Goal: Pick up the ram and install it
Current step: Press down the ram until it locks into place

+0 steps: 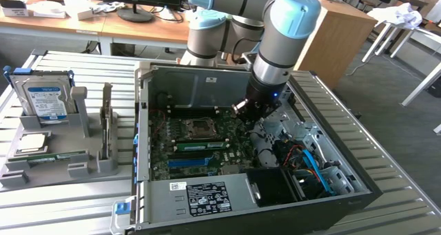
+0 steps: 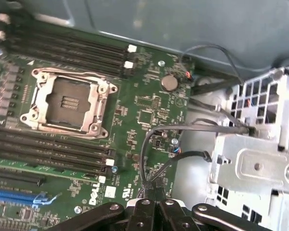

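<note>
A long green ram stick (image 1: 202, 145) stands in a slot on the motherboard (image 1: 186, 157) inside the open computer case (image 1: 206, 204). A second green stick (image 1: 49, 156) lies in the grey rack (image 1: 76, 168) at the exterior view's left. My gripper (image 1: 251, 112) hangs inside the case, above the board's edge on the exterior view's right, a short way from the seated stick. In the wrist view my gripper (image 2: 151, 207) is shut with its black fingers (image 2: 142, 211) pressed together and nothing between them. Below it lie the motherboard (image 2: 144, 115) and its black memory slots (image 2: 53, 151).
The rack also holds a silver hard drive (image 1: 45, 100), a grey upright card (image 1: 107, 121) and a square chip (image 1: 33, 142). Near my gripper are the CPU socket (image 2: 67, 101), loose black cables (image 2: 183, 130), a metal drive cage (image 2: 255, 159) and blue cables (image 1: 310, 162).
</note>
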Motion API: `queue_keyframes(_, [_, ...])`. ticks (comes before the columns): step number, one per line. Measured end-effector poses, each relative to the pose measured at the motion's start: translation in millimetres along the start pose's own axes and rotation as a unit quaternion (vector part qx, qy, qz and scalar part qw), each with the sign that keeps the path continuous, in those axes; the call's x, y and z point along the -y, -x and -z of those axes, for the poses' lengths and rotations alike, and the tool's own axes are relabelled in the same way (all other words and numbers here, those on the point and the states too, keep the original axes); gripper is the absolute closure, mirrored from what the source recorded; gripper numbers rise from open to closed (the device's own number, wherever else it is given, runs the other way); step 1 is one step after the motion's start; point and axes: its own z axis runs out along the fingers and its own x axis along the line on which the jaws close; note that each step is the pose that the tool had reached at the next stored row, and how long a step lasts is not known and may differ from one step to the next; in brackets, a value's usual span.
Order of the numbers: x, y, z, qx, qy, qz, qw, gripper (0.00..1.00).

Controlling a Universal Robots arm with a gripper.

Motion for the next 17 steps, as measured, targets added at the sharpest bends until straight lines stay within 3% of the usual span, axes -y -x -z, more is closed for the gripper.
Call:
queue_keyframes(5, [0.0,0.0,0.0,0.0034,-0.0057,-0.041,0.9992,0.9])
queue_keyframes(11, [0.0,0.0,0.0,0.0081,-0.0117,-0.093,0.9956,0.9])
queue_keyframes(13, [0.1,0.0,0.0,0.0083,-0.0124,-0.099,0.995,0.9])
queue_keyframes(14, [0.0,-0.1,-0.2,0.0047,-0.0122,-0.099,0.995,0.9])
queue_keyframes(17, [0.2,0.0,-0.4,-0.0218,-0.0106,-0.102,0.9944,0.9])
